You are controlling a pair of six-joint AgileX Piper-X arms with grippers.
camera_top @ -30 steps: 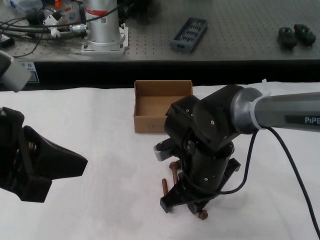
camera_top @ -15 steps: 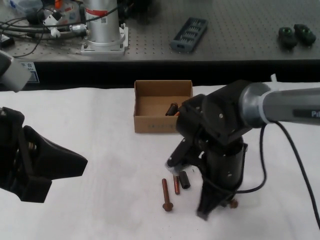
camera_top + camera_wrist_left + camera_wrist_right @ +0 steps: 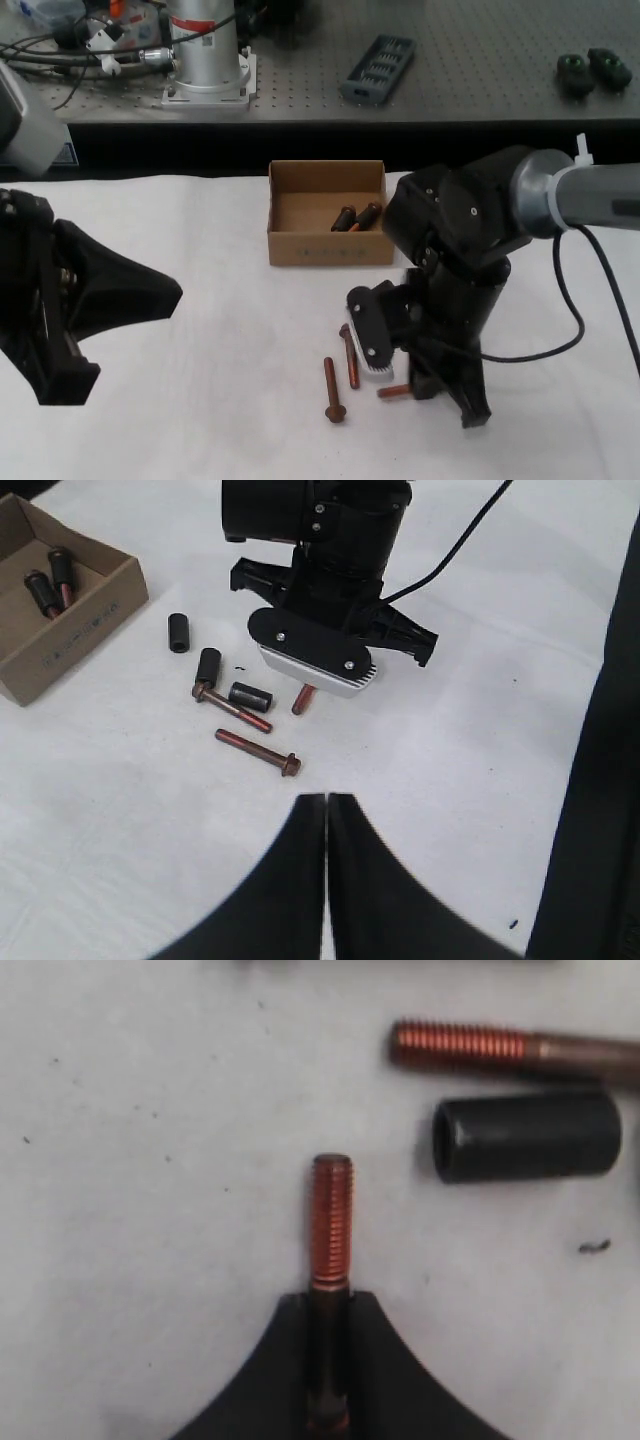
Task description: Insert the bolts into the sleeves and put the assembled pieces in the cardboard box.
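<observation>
We see the cardboard box (image 3: 310,250) already holding two assembled pieces (image 3: 40,592). On the box's near side, the right gripper (image 3: 330,1302) hangs low over the white cloth (image 3: 240,420), clamped on a bolt (image 3: 331,1215) whose threaded end sticks out past the fingertips. The left gripper (image 3: 326,808), well away from the box, has its fingers pressed together on nothing. Two loose bolts (image 3: 258,751) and three sleeves (image 3: 250,695) lie in front of the box, beside the right gripper. We judge the risk thus: no sleeve is held, so a nudge from the bolt could roll it aside, or the bolt could swivel in its grip.
</observation>
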